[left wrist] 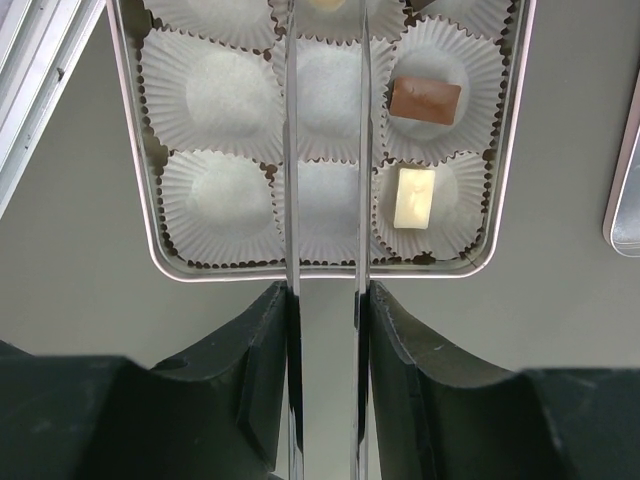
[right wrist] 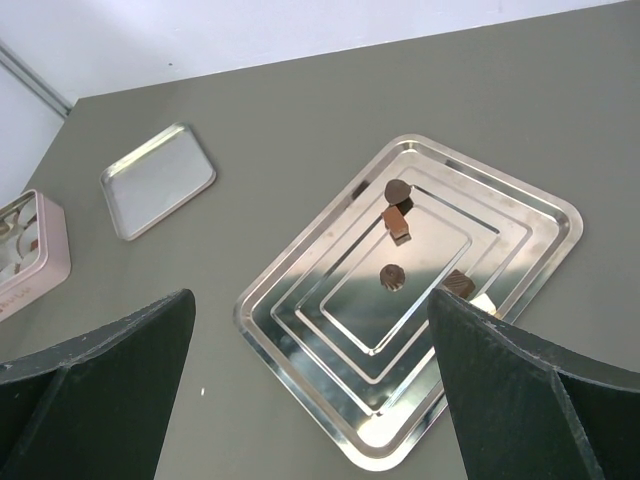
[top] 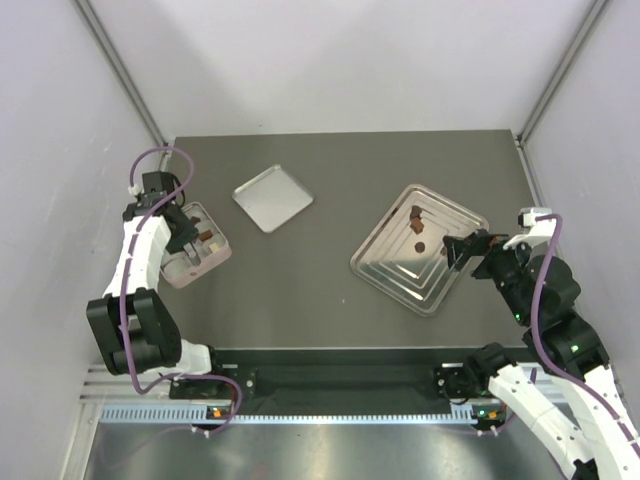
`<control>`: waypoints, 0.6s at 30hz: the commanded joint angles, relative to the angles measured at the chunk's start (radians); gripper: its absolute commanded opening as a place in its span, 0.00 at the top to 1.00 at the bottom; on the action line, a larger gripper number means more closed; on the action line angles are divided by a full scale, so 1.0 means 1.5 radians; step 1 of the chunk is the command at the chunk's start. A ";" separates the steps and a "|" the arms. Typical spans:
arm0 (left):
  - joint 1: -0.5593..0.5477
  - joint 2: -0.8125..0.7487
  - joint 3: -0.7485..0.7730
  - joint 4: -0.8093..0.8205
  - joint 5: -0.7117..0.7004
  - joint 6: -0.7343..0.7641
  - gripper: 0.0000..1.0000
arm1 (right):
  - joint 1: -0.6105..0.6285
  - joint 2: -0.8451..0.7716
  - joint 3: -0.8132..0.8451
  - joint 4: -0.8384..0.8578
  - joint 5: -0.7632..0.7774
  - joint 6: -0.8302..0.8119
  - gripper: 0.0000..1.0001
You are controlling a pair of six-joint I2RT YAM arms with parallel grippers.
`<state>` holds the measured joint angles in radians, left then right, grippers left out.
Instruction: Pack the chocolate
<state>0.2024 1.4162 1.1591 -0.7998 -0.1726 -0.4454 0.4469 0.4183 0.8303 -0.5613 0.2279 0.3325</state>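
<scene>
Left gripper point(top: 192, 238): thin metal blades slightly apart, gripping nothing, over a pink box point(left wrist: 220, 270) of fluted white paper cups point(left wrist: 215, 95). The cups hold a brown chocolate block point(left wrist: 425, 99) and a cream chocolate block point(left wrist: 414, 196). Right gripper point(top: 460, 250): spread wide, empty, at the edge of a shiny stepped steel tray point(right wrist: 300, 290) carrying loose chocolate pieces point(right wrist: 392, 276), rounded and blocky.

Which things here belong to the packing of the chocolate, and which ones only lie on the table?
For the job: loose chocolates, big steel tray, pink box of paper cups, brown piece and white piece already packed.
Lying about: small flat metal plate, perhaps a lid.
</scene>
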 commanded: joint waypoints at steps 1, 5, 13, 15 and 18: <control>0.005 -0.005 -0.004 0.041 -0.008 0.006 0.59 | 0.010 0.004 0.010 0.031 0.014 -0.009 0.00; 0.004 -0.005 -0.001 0.043 -0.011 0.012 0.57 | 0.011 0.004 0.010 0.031 0.015 -0.010 0.00; 0.004 -0.014 0.017 0.037 -0.013 0.024 0.53 | 0.010 0.006 0.010 0.030 0.018 -0.009 0.00; 0.005 -0.021 0.018 0.038 -0.022 0.026 0.52 | 0.010 0.008 0.012 0.029 0.018 -0.009 0.00; 0.004 -0.027 0.025 0.034 -0.031 0.034 0.50 | 0.010 0.011 0.014 0.027 0.019 -0.009 0.00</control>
<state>0.2024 1.4158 1.1542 -0.7826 -0.1860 -0.4183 0.4492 0.4221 0.8303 -0.5613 0.2359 0.3325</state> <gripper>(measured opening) 0.486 0.996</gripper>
